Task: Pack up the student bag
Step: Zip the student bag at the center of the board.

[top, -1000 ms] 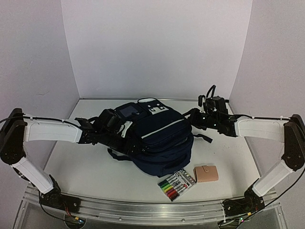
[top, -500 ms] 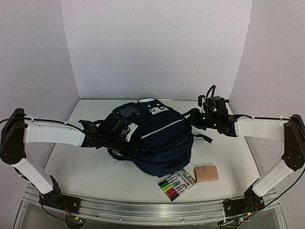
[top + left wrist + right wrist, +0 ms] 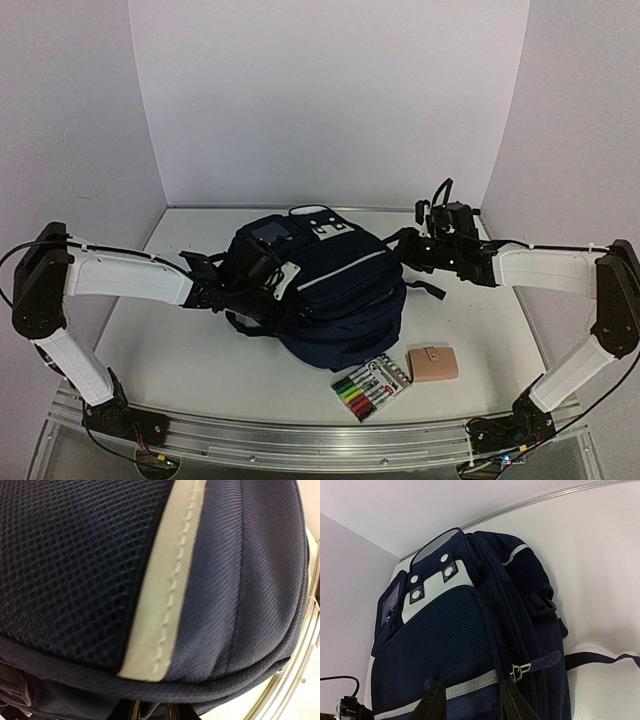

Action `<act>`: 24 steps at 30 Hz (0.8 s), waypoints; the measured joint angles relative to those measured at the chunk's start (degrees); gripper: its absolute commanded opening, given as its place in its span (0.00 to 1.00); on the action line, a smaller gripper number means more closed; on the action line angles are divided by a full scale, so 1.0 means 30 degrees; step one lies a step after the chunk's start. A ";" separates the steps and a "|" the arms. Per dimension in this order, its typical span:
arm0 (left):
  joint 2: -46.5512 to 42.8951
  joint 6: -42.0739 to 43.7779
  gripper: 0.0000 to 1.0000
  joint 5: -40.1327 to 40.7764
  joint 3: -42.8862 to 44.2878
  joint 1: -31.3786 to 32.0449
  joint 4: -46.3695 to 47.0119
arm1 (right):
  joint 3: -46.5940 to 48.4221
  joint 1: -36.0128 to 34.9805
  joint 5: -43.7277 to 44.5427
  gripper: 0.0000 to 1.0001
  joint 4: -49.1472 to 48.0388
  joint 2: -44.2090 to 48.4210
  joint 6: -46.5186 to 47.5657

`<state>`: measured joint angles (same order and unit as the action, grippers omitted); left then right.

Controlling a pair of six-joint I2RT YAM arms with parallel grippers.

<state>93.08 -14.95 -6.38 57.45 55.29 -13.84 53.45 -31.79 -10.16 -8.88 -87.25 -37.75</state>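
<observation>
White desk point(image 3: 170, 340), your student bag point(image 3: 345, 290); right end effector point(image 3: 472, 687) agape beside it, left end effector point(image 3: 265, 272) of untellable state.

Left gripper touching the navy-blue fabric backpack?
Cannot tell. Top view: left gripper overlaps the navy-blue fabric backpack; left wrist view shows only close fabric, fingertips unclear.

The tool point(image 3: 471, 690), jaws apart, faces the student bag point(image 3: 460, 630) (navy, grey-striped).

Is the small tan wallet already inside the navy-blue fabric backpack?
No, the small tan wallet lies on the white table beside the pack of coloured markers, in front of the navy-blue fabric backpack.
</observation>
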 measured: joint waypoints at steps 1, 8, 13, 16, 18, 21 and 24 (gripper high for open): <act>0.0000 -0.0075 0.05 -0.0008 0.0073 0.0046 -0.0086 | -0.0003 0.0000 -0.0005 0.43 0.0163 0.0019 0.0022; -0.0319 -0.1827 0.00 -0.0372 0.0074 0.0201 -0.0194 | -0.1758 0.0000 -0.0836 0.79 0.1801 0.1805 -0.0514; -0.1022 -0.3126 0.00 -0.1404 0.0084 0.0180 -0.0464 | -0.3781 -0.0015 -0.2245 0.83 0.2697 0.3499 -0.1616; -0.1049 -0.3650 0.00 -0.1846 0.0097 0.0149 -0.0837 | -0.5190 -0.0145 -0.3059 0.78 0.2743 0.3866 -0.2408; -0.1049 -0.4011 0.00 -0.2339 0.0095 0.0093 -0.1077 | -0.5880 -0.0267 -0.3543 0.73 0.2697 0.3950 -0.2963; -0.1049 -0.4426 0.00 -0.3160 0.0101 -0.0037 -0.1048 | -0.6368 -0.0475 -0.4095 0.56 0.2154 0.3922 -0.3543; -0.1056 -0.4975 0.00 -0.4115 0.0094 -0.0083 -0.0875 | -0.6356 -0.0710 -0.4376 0.29 0.1051 0.3398 -0.3811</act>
<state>89.91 -29.87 -18.72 57.74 55.05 -16.47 34.38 -33.92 -23.29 -5.73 -77.05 -49.18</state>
